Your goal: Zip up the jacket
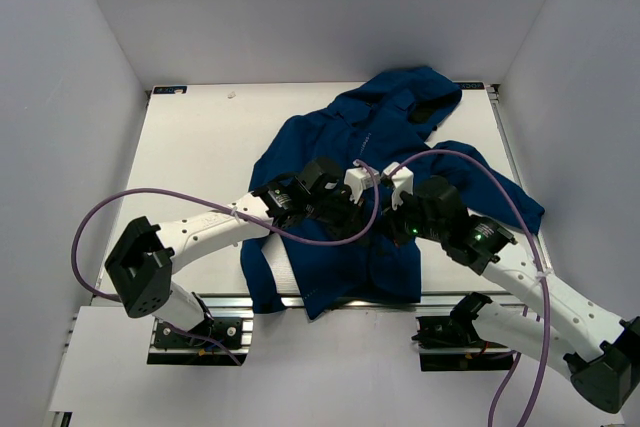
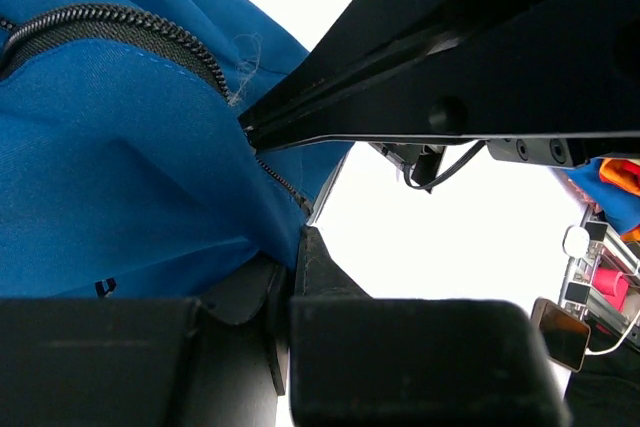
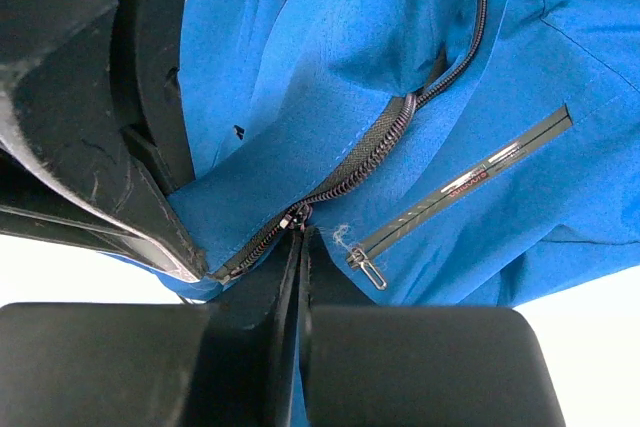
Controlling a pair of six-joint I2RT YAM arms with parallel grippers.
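The dark blue hooded jacket lies on the table with its hood at the back. Both grippers meet over its lower front. My left gripper is shut on the blue fabric beside the zipper's lower end; in the left wrist view cloth bunches between the fingers and the black zipper teeth run above. My right gripper is shut; in the right wrist view its tips pinch at the zipper slider. The teeth above the slider lie apart.
A chest-pocket zipper with a small metal pull lies right of the slider. The left gripper's black finger sits close on the left. Purple cables loop over the white table. A metal rail lines the near edge.
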